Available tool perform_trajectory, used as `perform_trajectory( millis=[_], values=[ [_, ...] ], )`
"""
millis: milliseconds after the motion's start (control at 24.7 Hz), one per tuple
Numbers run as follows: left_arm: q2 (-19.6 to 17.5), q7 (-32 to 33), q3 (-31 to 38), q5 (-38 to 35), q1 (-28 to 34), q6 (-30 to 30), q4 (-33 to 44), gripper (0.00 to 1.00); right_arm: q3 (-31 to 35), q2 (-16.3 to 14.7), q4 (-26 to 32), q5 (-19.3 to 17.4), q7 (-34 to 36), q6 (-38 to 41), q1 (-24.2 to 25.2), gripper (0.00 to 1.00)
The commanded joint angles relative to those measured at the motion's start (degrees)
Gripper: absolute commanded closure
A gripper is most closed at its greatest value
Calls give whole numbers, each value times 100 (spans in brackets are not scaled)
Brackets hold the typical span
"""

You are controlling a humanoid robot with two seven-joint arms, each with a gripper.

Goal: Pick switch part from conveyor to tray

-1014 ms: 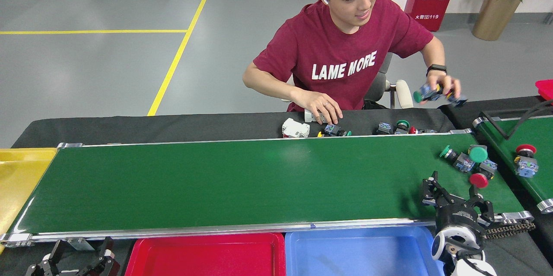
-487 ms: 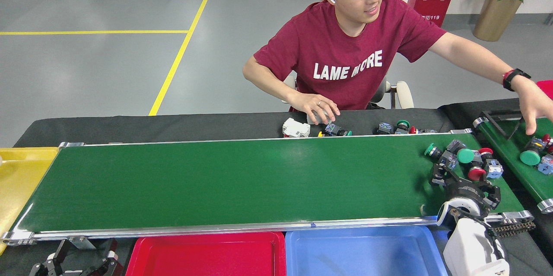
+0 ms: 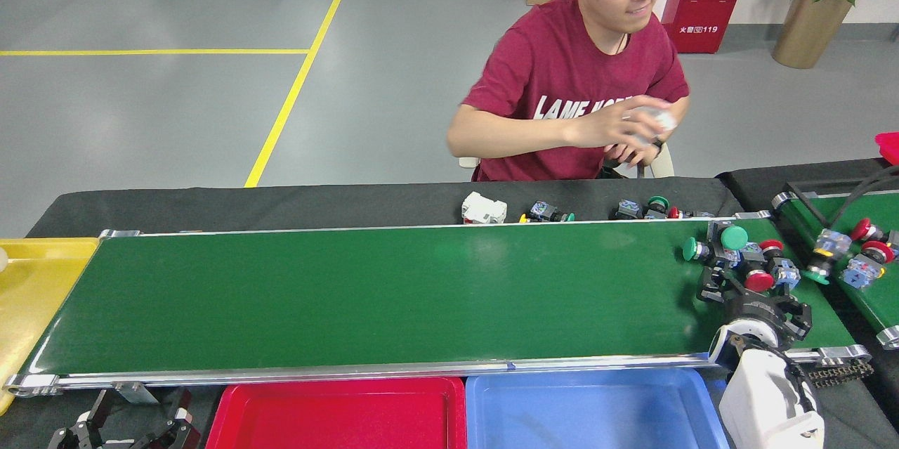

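Head view, the only one here. The right hand [image 3: 730,285] sits at the right end of the conveyor [image 3: 365,294], its dark fingers reaching into the near edge of a cluster of switch parts [image 3: 741,259]. Half a second ago the hand was in nearly the same spot, but the cluster has been carried left along the belt and now lies touching or just beyond the fingertips, with a red-capped part [image 3: 759,281] right at them and green-capped ones a little farther off. I cannot tell how far the fingers are spread or whether they hold anything: they are dark and overlap the parts. My reading is that the reach is finished and closing on one part comes next; with the pieces bunched, catching two is a risk.

The blue tray [image 3: 590,410] lies just behind the hand, on its near side, and the red tray [image 3: 337,414] is beside that, both bare. The left hand [image 3: 123,428] hangs low at the bottom left, well apart, apparently open and empty.

The person [image 3: 583,76] across the counter [image 3: 281,204] has drawn both arms back from the belts and holds something pale at chest height.
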State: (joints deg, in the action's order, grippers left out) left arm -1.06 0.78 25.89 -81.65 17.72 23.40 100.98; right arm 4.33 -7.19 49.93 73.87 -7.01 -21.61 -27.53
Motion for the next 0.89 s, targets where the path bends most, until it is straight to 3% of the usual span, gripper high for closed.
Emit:
perform_trajectory(
  millis=[0,41,81,162,243,568,690,852],
  values=[
    [-61,-34,4,26,-15,6,71,0,-11,-64,61,-5,51,-10,-148,30],
    [-61,-34,4,18,-15,6,71,0,-20,-72,52,-5,24,8,-148,50],
    [-61,-34,4,18,-15,6,71,0,-20,-72,52,-5,-2,34,-148,64],
    [-61,-34,4,18,-15,6,71,0,-134,-90,52,-4,-37,43,-148,84],
    [-61,-42,4,18,-15,6,71,0,-327,-90,52,-5,-63,52,-113,95],
    [-61,-43,39,18,-6,6,71,0,-494,-72,280,-154,-107,52,-86,98],
    [-61,-34,75,18,-6,6,71,0,-494,-46,948,-163,-125,52,90,98],
    [-61,-43,75,18,-6,6,71,0,-512,-28,2513,-233,-415,316,819,98]
  ],
)
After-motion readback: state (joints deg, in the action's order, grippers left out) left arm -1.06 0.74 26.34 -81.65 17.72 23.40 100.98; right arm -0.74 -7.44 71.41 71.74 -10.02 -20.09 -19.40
